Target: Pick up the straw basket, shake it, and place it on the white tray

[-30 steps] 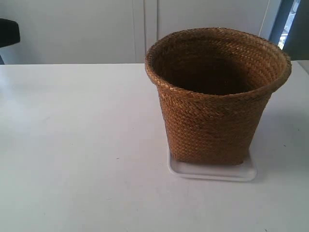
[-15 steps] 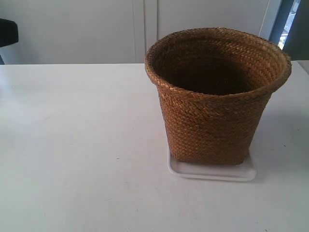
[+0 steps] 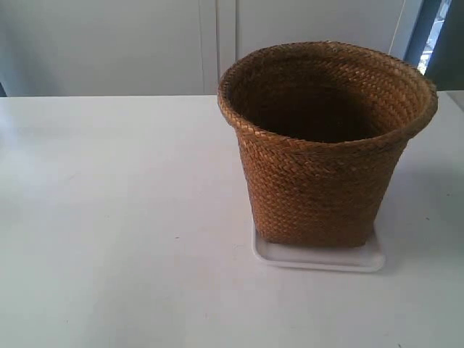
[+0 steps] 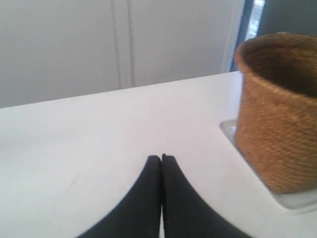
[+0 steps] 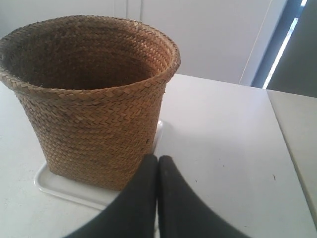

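Note:
The straw basket (image 3: 322, 145) stands upright on the white tray (image 3: 319, 258), right of the middle of the table. No gripper shows in the exterior view. In the left wrist view, my left gripper (image 4: 161, 158) is shut and empty over bare table, well apart from the straw basket (image 4: 277, 109) and the white tray (image 4: 229, 130). In the right wrist view, my right gripper (image 5: 158, 159) is shut with nothing between its fingers; its tips are in front of the lower wall of the straw basket (image 5: 94, 99), which rests on the white tray (image 5: 59, 186). Whether they touch is unclear.
The white table (image 3: 109, 217) stretches wide at the exterior view's left. Pale cabinet doors (image 3: 210, 43) stand behind the table. A seam with a second table surface (image 5: 297, 124) runs along one side in the right wrist view.
A dark arm part at the exterior view's upper left edge has pulled back out of sight. The basket and tray have not moved.

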{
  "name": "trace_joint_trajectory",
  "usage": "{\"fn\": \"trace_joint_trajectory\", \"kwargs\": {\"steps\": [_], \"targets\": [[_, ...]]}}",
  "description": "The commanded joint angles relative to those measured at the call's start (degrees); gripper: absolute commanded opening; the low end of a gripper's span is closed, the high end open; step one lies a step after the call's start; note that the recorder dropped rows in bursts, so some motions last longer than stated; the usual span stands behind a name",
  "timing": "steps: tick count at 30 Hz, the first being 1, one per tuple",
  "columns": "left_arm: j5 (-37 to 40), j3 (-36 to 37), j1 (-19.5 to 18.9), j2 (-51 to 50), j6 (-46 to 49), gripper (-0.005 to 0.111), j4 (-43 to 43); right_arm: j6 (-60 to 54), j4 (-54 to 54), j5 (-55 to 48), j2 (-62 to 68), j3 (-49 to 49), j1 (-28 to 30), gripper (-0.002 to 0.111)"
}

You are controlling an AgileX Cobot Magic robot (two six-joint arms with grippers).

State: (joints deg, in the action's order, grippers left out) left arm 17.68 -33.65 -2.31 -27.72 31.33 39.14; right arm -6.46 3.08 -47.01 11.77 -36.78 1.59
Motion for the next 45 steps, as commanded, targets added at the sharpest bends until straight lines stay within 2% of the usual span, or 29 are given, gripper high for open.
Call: {"fn": "trace_joint_trajectory", "kwargs": {"steps": [1, 3, 5, 8, 15, 45], "targets": [[-7.2, 11.5, -5.3, 7.7, 4.9, 0.0, 1.5, -0.2, 0.2, 0.2, -0.3, 0.3, 0.2, 0.0], [-9.6, 16.5, -7.7, 13.6, 4.5, 0.0, 1.5, -0.2, 0.2, 0.2, -0.3, 0.3, 0.2, 0.0], [-8.7, 20.6, -8.9, 20.2, 4.5, 0.0, 3.1, -0.2, 0.2, 0.2, -0.3, 0.3, 0.2, 0.0], [-2.7, 25.1, -9.0, 27.7, 4.5, 0.0, 4.0, -0.2, 0.2, 0.2, -0.3, 0.3, 0.2, 0.0], [3.6, 26.2, -8.9, 27.7, 4.6, 0.0, 3.6, -0.2, 0.0, -0.1, -0.5, 0.2, 0.2, 0.0], [3.8, 26.2, -8.9, 27.7, 4.6, 0.0, 3.6, -0.2, 0.0, -0.1, -0.5, 0.2, 0.2, 0.0]]}}
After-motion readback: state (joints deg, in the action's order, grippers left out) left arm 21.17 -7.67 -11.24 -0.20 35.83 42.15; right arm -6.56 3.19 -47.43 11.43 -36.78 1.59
